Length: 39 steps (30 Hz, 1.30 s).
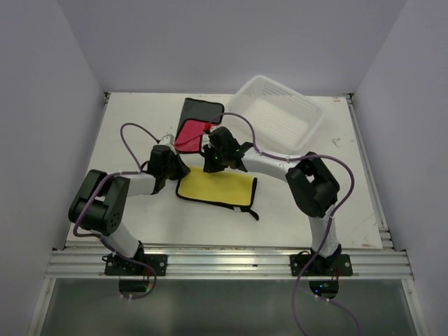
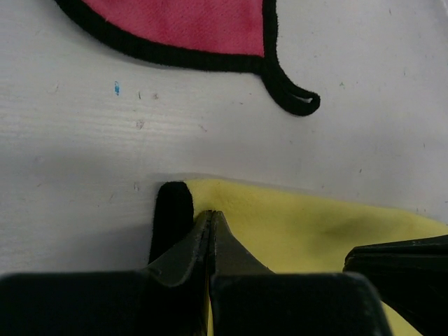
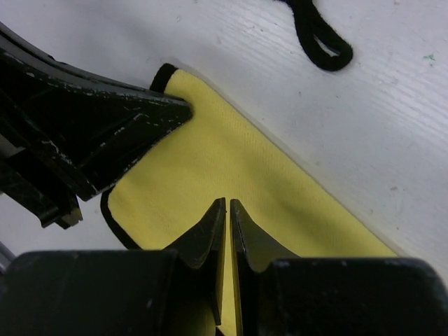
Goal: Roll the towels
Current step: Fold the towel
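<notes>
Towel (image 2: 315,231) corner between left gripper (image 2: 208,218) fingertips

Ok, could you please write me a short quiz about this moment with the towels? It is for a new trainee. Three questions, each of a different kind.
1. True or false: the left gripper and the right gripper are both shut on the yellow towel.
2. Which thing lies just beyond the yellow towel's far edge? A) red towel B) sponge C) cup
3. Fill in the gap: in the top view, the white basket sits at the far ____ corner of the table.

Key: 1 false; 2 A; 3 right.
</notes>
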Motion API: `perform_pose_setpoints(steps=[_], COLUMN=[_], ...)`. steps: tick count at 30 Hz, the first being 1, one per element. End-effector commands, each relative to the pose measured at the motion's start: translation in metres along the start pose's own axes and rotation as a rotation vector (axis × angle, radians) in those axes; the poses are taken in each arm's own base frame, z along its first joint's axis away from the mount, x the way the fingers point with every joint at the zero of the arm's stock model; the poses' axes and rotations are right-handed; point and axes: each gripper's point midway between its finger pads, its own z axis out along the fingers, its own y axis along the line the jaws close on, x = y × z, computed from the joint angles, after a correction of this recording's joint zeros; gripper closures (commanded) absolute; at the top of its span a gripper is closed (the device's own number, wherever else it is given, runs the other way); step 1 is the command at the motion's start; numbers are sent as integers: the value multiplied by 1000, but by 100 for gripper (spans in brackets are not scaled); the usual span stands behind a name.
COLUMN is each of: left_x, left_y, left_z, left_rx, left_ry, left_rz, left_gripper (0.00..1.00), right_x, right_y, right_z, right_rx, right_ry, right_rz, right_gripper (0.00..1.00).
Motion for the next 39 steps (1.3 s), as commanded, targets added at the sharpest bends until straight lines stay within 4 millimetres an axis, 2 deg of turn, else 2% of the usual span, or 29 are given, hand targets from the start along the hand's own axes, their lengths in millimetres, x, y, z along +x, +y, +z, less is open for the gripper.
perform_pose_setpoints(steps=[1, 7, 11, 14, 23, 31, 39], left_x=[-17, -8, -7, -9, -5, -2, 0], left_y=[-7, -2, 0, 3, 17, 27, 30], left_z=[8, 8, 6, 3, -3, -7, -9], left_rx=[10, -6, -16, -36, -113, -160, -170], left_ry=[-63, -49, -48, -54, -47, -51, -48], left_rz=[-19, -25, -19, -13, -17, -16, -16], left_gripper=[100, 100, 100, 100, 100, 100, 100], right_x=[-22, -22, -12, -6, -1, 6, -3], right_y=[22, 24, 15, 8, -7, -34, -46], right_z=[11, 30, 45, 46, 30, 19, 2], right_rx=[-64, -68, -42, -16, 38, 73, 67], right_ry=[-46, -44, -14, -8, -8, 5, -11], right_rz=[18, 33, 39, 40, 1, 37, 62], right_gripper=[90, 89, 88, 88, 84, 81, 77])
